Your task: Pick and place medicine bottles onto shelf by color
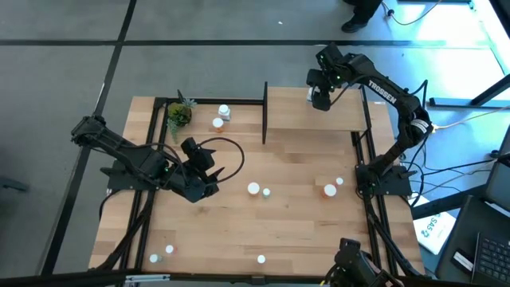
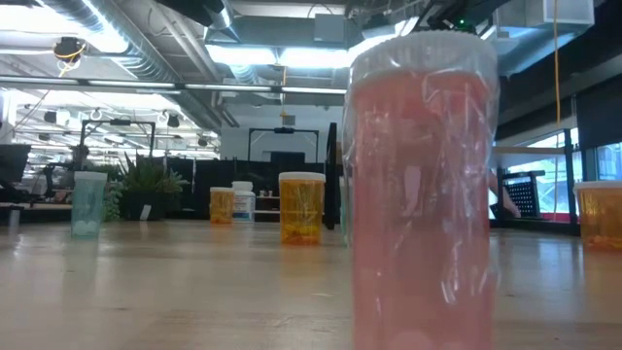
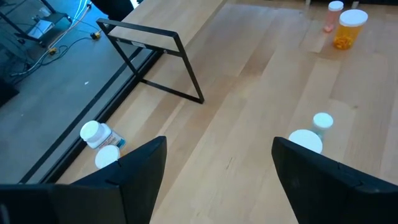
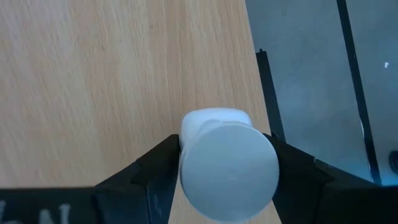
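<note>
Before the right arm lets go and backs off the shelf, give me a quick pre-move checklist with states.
1. Right gripper over the raised light-wood shelf: ok.
2. White-capped white bottle between its jaws, which sit against its sides: ok.
3. Bottle base resting on the shelf board: cannot tell, the cap hides it.
4. Bottle clear of the shelf edge: not ok, it sits close to the edge by the black frame.
5. Left gripper open, waiting over the tabletop, away from the shelf: ok.
6. Other bottles on the shelf near the drop spot: none seen, ok.
</note>
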You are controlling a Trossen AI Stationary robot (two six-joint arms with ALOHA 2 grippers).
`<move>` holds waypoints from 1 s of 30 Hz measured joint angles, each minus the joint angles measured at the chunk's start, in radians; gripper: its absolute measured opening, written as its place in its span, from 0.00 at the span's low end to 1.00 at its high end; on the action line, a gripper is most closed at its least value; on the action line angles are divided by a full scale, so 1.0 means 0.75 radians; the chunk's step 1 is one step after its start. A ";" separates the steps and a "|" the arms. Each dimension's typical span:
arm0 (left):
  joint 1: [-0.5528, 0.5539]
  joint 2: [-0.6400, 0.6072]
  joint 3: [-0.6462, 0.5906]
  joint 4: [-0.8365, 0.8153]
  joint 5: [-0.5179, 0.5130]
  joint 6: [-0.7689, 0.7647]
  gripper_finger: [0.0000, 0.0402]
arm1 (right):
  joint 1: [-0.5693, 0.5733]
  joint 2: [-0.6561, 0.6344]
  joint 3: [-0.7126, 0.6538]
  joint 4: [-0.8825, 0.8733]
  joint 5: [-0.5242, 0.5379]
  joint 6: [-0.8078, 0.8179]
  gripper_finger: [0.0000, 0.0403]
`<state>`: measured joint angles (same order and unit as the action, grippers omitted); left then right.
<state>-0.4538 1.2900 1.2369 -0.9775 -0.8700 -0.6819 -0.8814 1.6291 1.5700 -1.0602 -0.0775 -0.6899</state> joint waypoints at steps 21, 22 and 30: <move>0.000 0.000 0.000 0.000 0.000 0.001 0.71 | 0.001 -0.001 0.000 -0.006 -0.002 0.005 0.54; 0.000 0.000 0.000 0.000 0.000 0.001 0.71 | 0.001 -0.002 0.000 -0.007 -0.002 0.002 0.55; 0.000 0.000 0.000 0.000 0.000 0.001 0.71 | 0.001 -0.003 0.000 0.000 -0.003 0.001 0.58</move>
<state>-0.4538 1.2900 1.2369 -0.9775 -0.8700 -0.6815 -0.8810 1.6266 1.5700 -1.0604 -0.0795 -0.6895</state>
